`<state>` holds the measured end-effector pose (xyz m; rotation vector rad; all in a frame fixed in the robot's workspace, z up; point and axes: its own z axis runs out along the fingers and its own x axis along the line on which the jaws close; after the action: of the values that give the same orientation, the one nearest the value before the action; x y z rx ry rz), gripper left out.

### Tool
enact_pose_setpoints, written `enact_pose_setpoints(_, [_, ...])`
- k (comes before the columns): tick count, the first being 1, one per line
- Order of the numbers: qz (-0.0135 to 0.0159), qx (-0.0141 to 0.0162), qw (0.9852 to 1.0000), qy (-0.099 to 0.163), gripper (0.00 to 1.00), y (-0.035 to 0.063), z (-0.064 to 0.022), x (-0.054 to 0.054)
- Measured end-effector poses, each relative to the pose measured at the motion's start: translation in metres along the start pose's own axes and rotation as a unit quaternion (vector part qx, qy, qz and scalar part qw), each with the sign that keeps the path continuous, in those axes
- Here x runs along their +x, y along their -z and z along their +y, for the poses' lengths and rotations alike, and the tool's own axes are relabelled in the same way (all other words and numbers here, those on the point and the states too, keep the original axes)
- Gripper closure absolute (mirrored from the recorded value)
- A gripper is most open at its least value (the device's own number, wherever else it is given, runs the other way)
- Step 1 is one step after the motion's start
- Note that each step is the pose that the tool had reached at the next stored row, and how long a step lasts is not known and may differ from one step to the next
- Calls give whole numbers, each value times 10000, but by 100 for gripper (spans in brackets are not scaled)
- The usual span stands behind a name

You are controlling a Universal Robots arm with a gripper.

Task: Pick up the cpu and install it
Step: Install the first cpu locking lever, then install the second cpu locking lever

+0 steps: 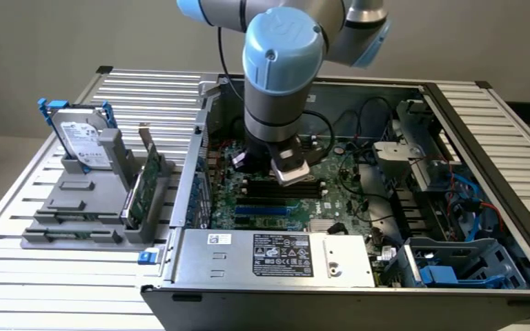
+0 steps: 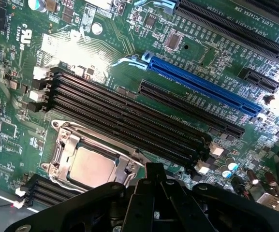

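Now | cpu (image 2: 92, 166) seated in motherboard (image 2: 129, 53) socket, just beside the gripper (image 2: 154, 186) tip, apart | gripper closed, empty | arm (image 1: 279, 83) reaching down at a slight tilt into computer case (image 1: 486, 172).

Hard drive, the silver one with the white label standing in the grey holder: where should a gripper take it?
Probably its upper end, from straight above, pinching the two flat faces. The silver hard drive stands upright, its lower part sunk in the grey holder, and blue brackets flank its narrow sides.
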<state>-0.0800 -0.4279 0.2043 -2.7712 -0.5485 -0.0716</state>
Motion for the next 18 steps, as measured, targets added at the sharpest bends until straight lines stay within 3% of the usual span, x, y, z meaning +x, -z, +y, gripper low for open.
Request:
enact_pose_setpoints(9, [42,-14,9995,-305,89,-64,-12,-13])
enact_pose_setpoints(18, [77,-23,9980,-632,89,-122,-20,-23])
